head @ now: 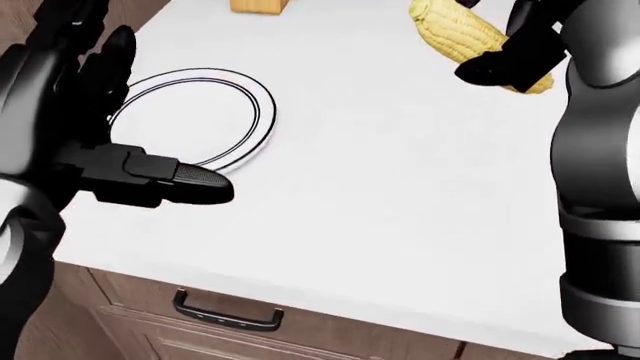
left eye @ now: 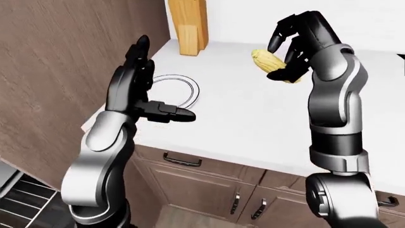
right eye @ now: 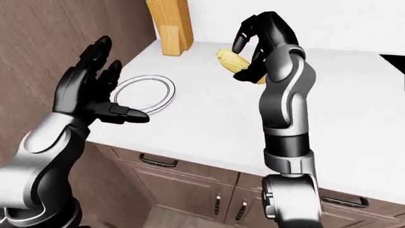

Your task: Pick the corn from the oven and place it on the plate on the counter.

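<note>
The yellow corn (head: 455, 31) hangs above the white counter (head: 380, 187), with my right hand (head: 505, 60) shut on its right end at the top right of the head view. The white plate (right eye: 148, 92) with a dark ring near its rim lies on the counter to the left of the corn, a wide stretch of counter between them. My left hand (head: 110, 127) is open, fingers spread, and covers the plate's left edge in the head view. Nothing is in its fingers.
A wooden block (left eye: 188, 26) stands on the counter beyond the plate, by the wall. A tall wood panel (left eye: 57, 71) rises left of the counter. Drawers with dark handles (head: 228, 311) sit below. An oven rack (left eye: 19, 204) shows at the left-eye view's bottom left.
</note>
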Available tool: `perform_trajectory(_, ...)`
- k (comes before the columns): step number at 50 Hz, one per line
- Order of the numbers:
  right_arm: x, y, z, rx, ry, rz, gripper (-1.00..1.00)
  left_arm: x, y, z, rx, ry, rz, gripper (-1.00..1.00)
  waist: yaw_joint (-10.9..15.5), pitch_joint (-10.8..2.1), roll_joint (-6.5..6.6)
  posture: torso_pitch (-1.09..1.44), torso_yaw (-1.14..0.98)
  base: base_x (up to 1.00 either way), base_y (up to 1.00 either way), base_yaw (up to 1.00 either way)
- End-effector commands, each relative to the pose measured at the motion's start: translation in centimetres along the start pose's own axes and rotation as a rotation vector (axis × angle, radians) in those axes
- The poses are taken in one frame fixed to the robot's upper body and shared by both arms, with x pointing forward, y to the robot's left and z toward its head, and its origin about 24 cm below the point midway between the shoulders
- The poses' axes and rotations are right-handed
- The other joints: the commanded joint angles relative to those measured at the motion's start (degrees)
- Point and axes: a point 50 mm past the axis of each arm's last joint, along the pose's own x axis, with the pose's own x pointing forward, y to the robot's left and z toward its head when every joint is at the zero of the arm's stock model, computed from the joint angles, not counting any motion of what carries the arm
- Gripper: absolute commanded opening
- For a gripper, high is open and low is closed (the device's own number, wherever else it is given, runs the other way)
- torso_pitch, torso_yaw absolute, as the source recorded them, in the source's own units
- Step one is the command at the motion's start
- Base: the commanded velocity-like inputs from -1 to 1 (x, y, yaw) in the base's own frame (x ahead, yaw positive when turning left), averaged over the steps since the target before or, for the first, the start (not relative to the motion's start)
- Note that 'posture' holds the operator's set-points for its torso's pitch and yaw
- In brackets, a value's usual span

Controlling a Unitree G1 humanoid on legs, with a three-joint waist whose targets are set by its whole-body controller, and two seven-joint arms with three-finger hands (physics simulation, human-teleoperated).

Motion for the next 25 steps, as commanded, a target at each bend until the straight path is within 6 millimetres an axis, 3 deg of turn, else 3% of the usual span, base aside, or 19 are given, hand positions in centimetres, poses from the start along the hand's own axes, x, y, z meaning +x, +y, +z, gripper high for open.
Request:
perform_trajectory(1, -0.21, -1.16, 1.71, -0.016, -0.072, -0.052, -0.98, -0.26, 0.39, 1.4, 0.017, -0.082, 0.025, 1.0, 0.3, -1.67, 0.81, 0.0, 0.0, 0.11, 0.15, 0.0)
perform_trajectory(2, -0.16, -1.08, 1.7, -0.018, -0.074, -0.051, -0.97, -0.21, 0.42, 1.38, 0.017, -0.082, 0.025, 1.0, 0.5, -2.38, 0.56, 0.0, 0.0, 0.12, 0.27, 0.0)
perform_trajectory(3, -0.13, -1.02, 1.72, -0.018, -0.076, -0.049, -0.97, -0.19, 0.44, 1.37, 0.016, -0.082, 0.026, 1.0, 1.1, -2.19, -0.68, 0.0, 0.0, 0.12, 0.39, 0.0)
perform_trajectory(5, -0.04, -0.87, 1.7, -0.023, -0.076, -0.046, -0.98, -0.2, 0.46, 1.31, 0.016, -0.082, 0.027, 1.0, 1.5, -0.47, 1.26, 0.0, 0.0, 0.11, 0.45, 0.0)
perform_trajectory(6, -0.03, -0.8, 1.66, -0.024, -0.076, -0.046, -0.98, -0.24, 0.48, 1.32, 0.015, -0.081, 0.028, 1.0, 1.8, -0.76, 1.22, 0.0, 0.0, 0.12, 0.48, 0.0)
perform_trajectory(8, -0.09, -0.77, 1.69, -0.022, -0.077, -0.044, -0.97, -0.29, 0.5, 1.31, 0.015, -0.082, 0.029, 1.0, 1.7, -0.97, -0.26, 0.0, 0.0, 0.12, 0.48, 0.0)
perform_trajectory(10, -0.06, -0.74, 1.76, -0.02, -0.08, -0.045, -0.97, -0.38, 0.53, 1.34, 0.015, -0.084, 0.03, 1.0, 1.4, 0.39, -2.17, 0.0, 0.0, 0.05, 0.48, 0.0)
perform_trajectory(11, -0.09, -0.71, 1.79, -0.018, -0.081, -0.044, -0.97, -0.41, 0.56, 1.36, 0.014, -0.084, 0.03, 1.0, 1.2, 0.14, -3.58, 0.0, 0.0, 0.0, 0.48, 0.0)
perform_trajectory(12, -0.14, -0.69, 1.82, -0.019, -0.082, -0.044, -0.97, -0.42, 0.58, 1.34, 0.014, -0.084, 0.031, 1.0, 0.2, -1.12, -6.19, 0.0, 0.0, 0.0, 0.48, 0.0)
perform_trajectory(13, -0.1, -0.61, 1.78, -0.018, -0.082, -0.043, -0.97, -0.43, 0.6, 1.33, 0.015, -0.084, 0.032, 1.0, -0.3, -1.73, -5.09, 0.0, 0.0, 0.0, 0.48, 0.0)
perform_trajectory(16, -0.12, -0.53, 1.88, -0.017, -0.085, -0.042, -0.97, -0.49, 0.64, 1.36, 0.015, -0.085, 0.033, 1.0, -1.1, -3.1, -4.98, 0.0, 0.0, 0.0, 0.48, 0.0)
perform_trajectory(21, -0.21, -0.46, 2.01, -0.022, -0.087, -0.039, -0.97, -0.59, 0.66, 1.46, 0.014, -0.087, 0.034, 1.0, -1.1, -2.33, -3.37, 0.0, 0.0, 0.0, 0.48, 0.0)
perform_trajectory(25, -0.23, -0.4, 2.06, -0.024, -0.089, -0.036, -0.97, -0.67, 0.69, 1.54, 0.015, -0.089, 0.035, 1.0, -1.1, -2.24, -0.83, 0.0, 0.0, 0.0, 0.5, 0.0)
